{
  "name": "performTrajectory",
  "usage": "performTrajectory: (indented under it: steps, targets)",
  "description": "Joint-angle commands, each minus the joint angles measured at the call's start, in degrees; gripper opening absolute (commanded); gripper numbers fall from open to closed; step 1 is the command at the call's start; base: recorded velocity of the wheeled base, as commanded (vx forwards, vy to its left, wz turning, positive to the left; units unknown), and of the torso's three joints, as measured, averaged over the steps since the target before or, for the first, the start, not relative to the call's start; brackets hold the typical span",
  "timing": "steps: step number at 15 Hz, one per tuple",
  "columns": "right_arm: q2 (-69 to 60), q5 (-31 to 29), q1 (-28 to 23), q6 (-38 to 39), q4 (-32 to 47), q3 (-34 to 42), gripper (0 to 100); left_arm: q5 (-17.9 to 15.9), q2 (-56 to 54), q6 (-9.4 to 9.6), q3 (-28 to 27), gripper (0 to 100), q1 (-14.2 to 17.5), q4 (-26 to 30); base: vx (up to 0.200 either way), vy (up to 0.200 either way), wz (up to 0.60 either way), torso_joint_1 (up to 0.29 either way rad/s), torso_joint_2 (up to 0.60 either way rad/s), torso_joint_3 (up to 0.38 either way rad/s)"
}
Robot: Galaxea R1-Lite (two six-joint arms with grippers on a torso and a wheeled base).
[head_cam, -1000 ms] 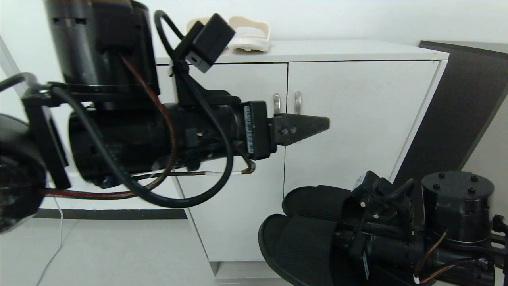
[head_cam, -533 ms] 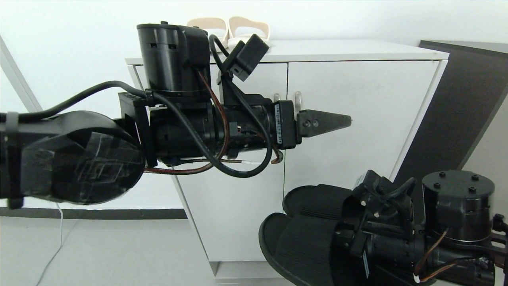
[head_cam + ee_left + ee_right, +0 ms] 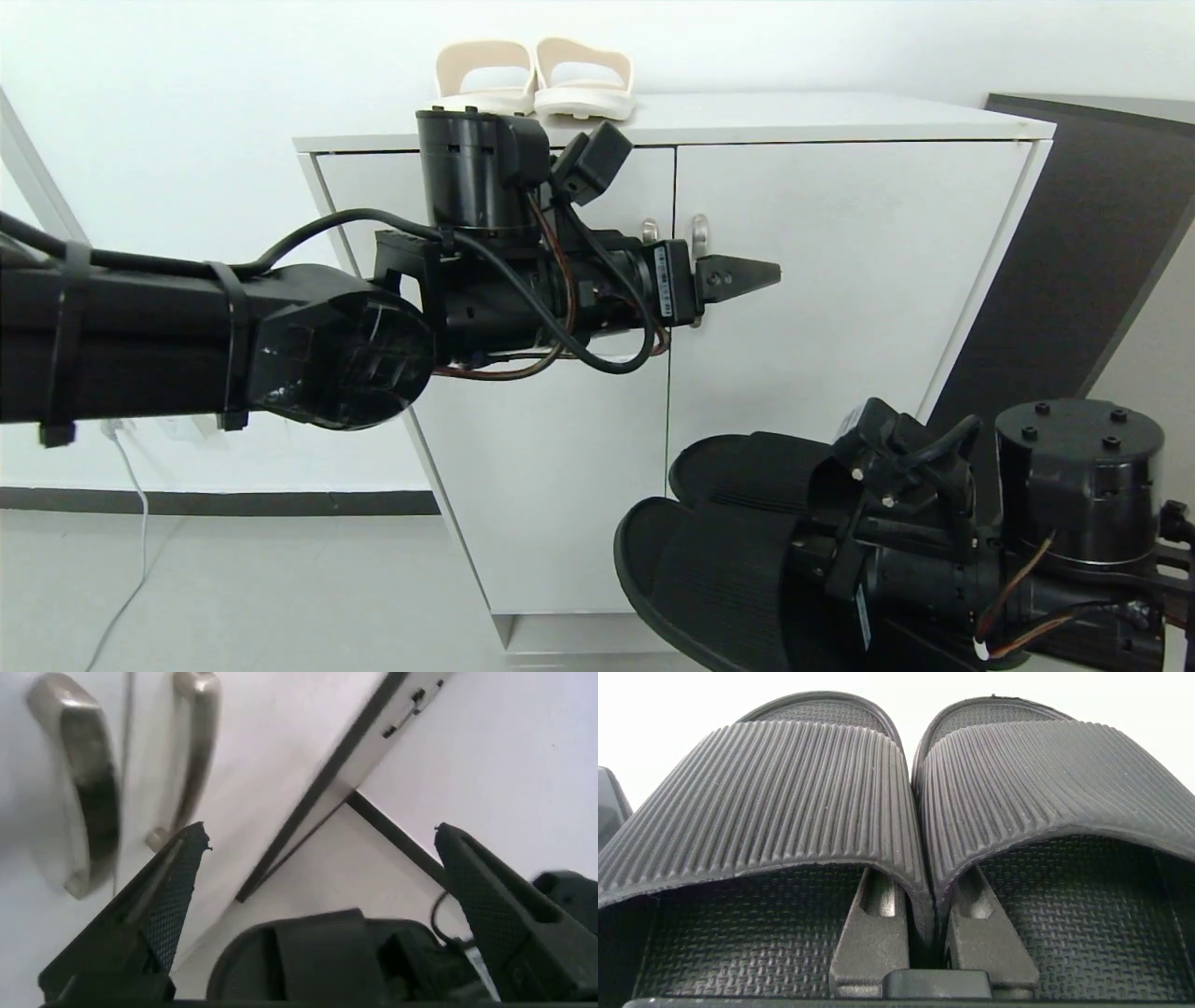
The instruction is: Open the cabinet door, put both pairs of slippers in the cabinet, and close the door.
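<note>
The white cabinet (image 3: pixel 840 280) has both doors shut. Its two metal handles (image 3: pixel 699 231) sit side by side at the middle seam. A cream pair of slippers (image 3: pixel 532 79) rests on the cabinet top. My left gripper (image 3: pixel 752 274) is level with the handles, its tips just in front of the right door. In the left wrist view it (image 3: pixel 322 868) is open, with the handles (image 3: pixel 192 756) close beside one finger (image 3: pixel 159 924). Low on the right, my right gripper (image 3: pixel 929 947) is shut on the black slippers (image 3: pixel 728 551), pinching the inner strap edges (image 3: pixel 915 849) of both together.
A dark panel (image 3: pixel 1074 280) leans against the wall to the right of the cabinet. A white cable (image 3: pixel 140 532) hangs down to the pale floor (image 3: pixel 280 597) at the left.
My left arm has stretched forward toward the cabinet, carrying its gripper closer to the handles. The right arm and the black slippers have stayed still.
</note>
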Motion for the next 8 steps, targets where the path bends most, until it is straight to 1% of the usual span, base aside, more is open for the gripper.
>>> performTrajectory:
  steps: [1, 2, 3, 8]
  targets:
    - [0.03, 0.02, -0.17, -0.02, -0.02, 0.0, 0, 1.7, 1.68, -0.01, -1.97, 100, 0.56, -0.12, 0.0, 0.0, 0.0, 0.0, 0.0, 0.0]
    - [0.03, 0.02, -0.17, -0.02, -0.02, 0.0, 0, 3.54, 2.38, -0.01, -3.12, 100, 0.56, -0.04, 0.0, 0.0, 0.0, 0.0, 0.0, 0.0]
    - [0.03, 0.02, -0.17, -0.02, -0.02, 0.0, 0, 4.25, 2.91, 0.08, -3.64, 100, 0.56, -0.04, 0.0, 0.0, 0.0, 0.0, 0.0, 0.0]
    - [-0.06, 0.02, -0.17, -0.11, -0.02, 0.09, 0, 4.33, 4.84, -0.01, -5.84, 100, 0.65, 0.14, 0.0, 0.0, 0.0, 0.0, 0.0, 0.0]
